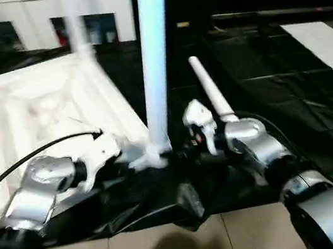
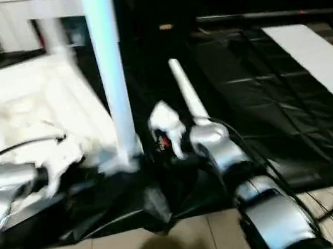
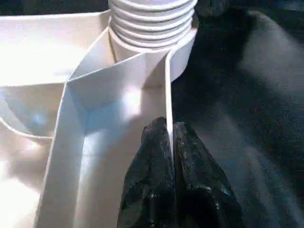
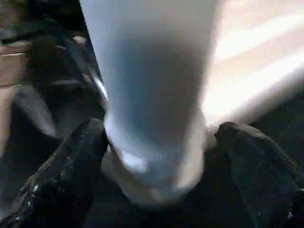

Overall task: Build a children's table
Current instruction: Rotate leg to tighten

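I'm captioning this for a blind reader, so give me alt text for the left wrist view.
The left gripper is shut on the thin side wall of the upturned white tabletop, just short of a corner socket where a leg's threaded end sits. Black sheeting lies beside it.

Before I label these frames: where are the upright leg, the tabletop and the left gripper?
upright leg (image 1: 154,56), left eye view, middle of the tube.
tabletop (image 3: 118,102), left wrist view, inner rib near the corner socket.
left gripper (image 3: 172,142), left wrist view, fingertips pinching the edge wall.
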`<state>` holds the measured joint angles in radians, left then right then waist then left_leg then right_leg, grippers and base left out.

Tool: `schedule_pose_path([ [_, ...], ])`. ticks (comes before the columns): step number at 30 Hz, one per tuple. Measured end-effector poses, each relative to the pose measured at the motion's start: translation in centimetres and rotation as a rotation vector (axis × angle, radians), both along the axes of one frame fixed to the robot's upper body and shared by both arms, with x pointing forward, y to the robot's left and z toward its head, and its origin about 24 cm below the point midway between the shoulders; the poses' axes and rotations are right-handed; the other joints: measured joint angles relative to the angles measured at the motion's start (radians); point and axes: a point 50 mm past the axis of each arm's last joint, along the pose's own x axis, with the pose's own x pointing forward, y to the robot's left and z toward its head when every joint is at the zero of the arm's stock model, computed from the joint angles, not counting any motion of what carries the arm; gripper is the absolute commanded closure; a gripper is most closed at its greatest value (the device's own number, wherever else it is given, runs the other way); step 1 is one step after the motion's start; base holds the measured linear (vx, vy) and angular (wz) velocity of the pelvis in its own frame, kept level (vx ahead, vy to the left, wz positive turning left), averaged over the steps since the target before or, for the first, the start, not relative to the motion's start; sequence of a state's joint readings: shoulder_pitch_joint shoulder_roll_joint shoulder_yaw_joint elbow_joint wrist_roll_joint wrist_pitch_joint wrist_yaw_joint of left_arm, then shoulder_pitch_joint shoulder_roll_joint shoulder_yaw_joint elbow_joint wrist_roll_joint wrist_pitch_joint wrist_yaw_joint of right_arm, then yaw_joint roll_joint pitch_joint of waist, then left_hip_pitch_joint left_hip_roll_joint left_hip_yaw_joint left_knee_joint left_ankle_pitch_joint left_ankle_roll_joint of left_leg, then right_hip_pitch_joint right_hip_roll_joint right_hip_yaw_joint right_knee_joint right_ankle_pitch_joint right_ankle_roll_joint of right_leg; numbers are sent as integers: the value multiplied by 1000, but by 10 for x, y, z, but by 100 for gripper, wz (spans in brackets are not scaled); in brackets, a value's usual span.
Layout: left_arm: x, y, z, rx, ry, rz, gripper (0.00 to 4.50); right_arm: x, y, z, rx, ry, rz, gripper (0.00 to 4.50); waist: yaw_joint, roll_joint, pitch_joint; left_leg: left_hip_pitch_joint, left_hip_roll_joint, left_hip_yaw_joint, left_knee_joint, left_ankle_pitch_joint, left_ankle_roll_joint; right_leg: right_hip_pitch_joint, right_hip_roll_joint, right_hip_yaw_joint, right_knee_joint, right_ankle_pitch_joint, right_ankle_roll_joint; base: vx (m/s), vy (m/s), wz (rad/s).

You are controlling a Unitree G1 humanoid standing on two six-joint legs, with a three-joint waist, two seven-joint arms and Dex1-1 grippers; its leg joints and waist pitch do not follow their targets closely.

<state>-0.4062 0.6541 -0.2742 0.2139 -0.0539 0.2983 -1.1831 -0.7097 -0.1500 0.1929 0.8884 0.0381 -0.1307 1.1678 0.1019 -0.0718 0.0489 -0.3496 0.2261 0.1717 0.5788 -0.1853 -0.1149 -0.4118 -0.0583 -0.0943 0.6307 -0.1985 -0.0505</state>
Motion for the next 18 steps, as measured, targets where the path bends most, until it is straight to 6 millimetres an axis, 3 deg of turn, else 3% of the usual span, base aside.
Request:
schedule_pose_path([
  [6,-3,-6,-2,-13,23,-39,450,-3,2,2,-5,-11,54,52,0,-1,1,0,1,-1,1,0,-1,3,0,0,1,1,2,0,0,0],
  [18,-5,-5,-2,-12,26,-47,450,-6,2,0,-26,12,105,142,-3,-3,0,-1,1,-1,1,1,-1,3,0,0,0,1,3,0,0,0],
])
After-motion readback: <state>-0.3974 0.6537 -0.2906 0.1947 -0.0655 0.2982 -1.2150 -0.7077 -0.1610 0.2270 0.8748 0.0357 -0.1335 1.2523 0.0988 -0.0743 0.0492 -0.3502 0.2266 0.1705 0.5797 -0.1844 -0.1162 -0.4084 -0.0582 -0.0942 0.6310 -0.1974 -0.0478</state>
